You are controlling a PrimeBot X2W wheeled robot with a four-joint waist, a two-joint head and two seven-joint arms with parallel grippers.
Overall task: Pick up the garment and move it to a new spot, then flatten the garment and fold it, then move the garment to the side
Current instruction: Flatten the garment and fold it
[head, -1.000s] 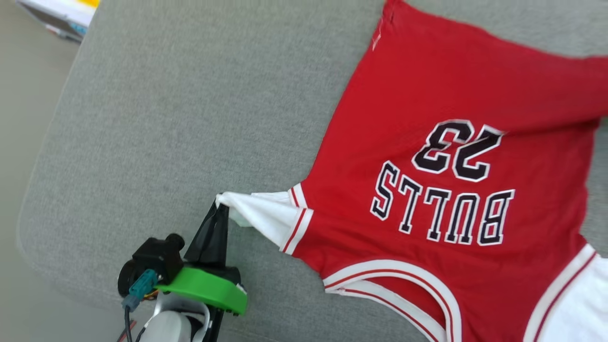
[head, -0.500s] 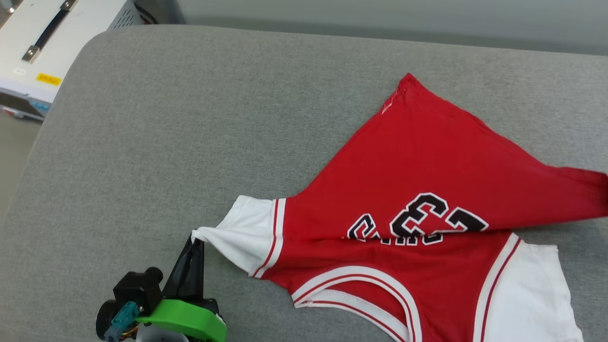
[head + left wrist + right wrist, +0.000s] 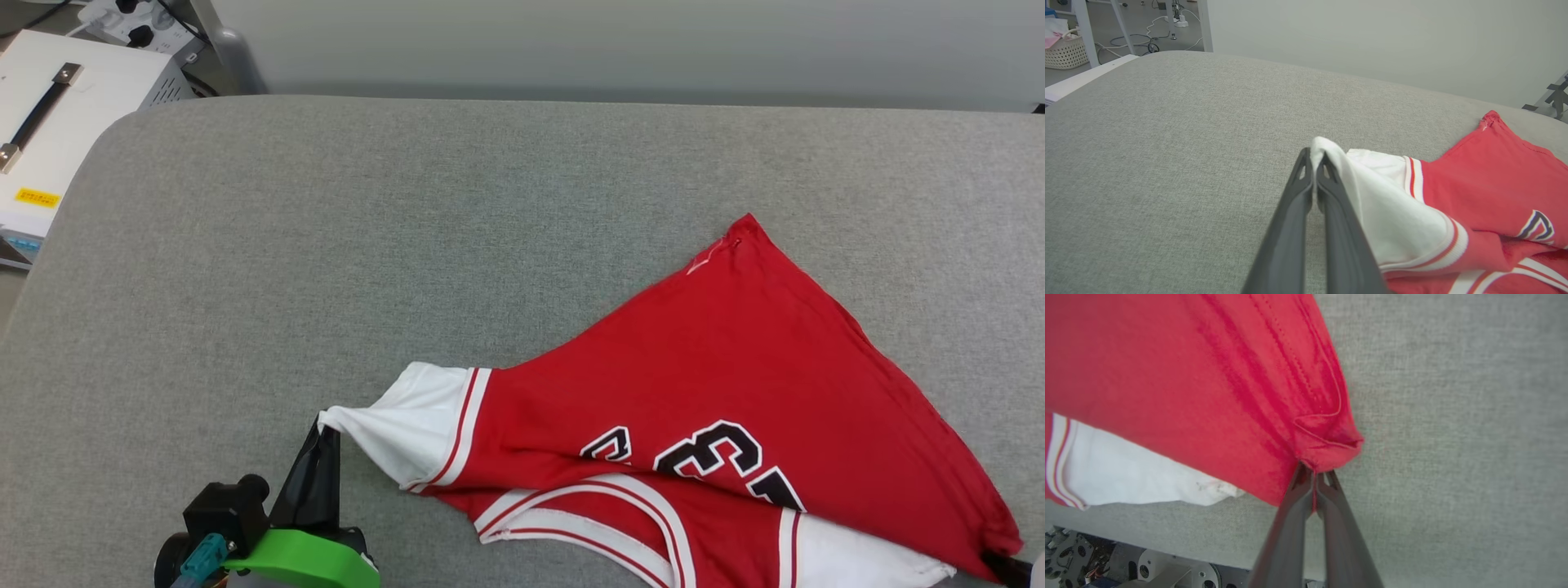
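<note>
The red garment (image 3: 735, 384) lies on the grey cushion (image 3: 367, 245), its lower red part folded toward me over the black numerals (image 3: 710, 457). My left gripper (image 3: 326, 425) is shut on the tip of the white left sleeve (image 3: 400, 433), seen pinched in the left wrist view (image 3: 1312, 157). My right gripper (image 3: 1314, 473) is shut on a red hem corner (image 3: 1331, 441) of the garment; in the head view that corner sits at the lower right edge (image 3: 1000, 547). The white right sleeve (image 3: 857, 559) lies under the folded red cloth.
A white case with a black handle (image 3: 49, 122) stands off the cushion's far left corner. A pale wall (image 3: 620, 41) runs behind the cushion. A basket (image 3: 1065, 51) and cables lie on the floor beyond. Open grey cushion spreads left and behind the garment.
The camera tilted up and the view shifted. The right gripper drew the red hem toward me, folding the garment's body over the lettering and numerals. The left gripper kept hold of the sleeve.
</note>
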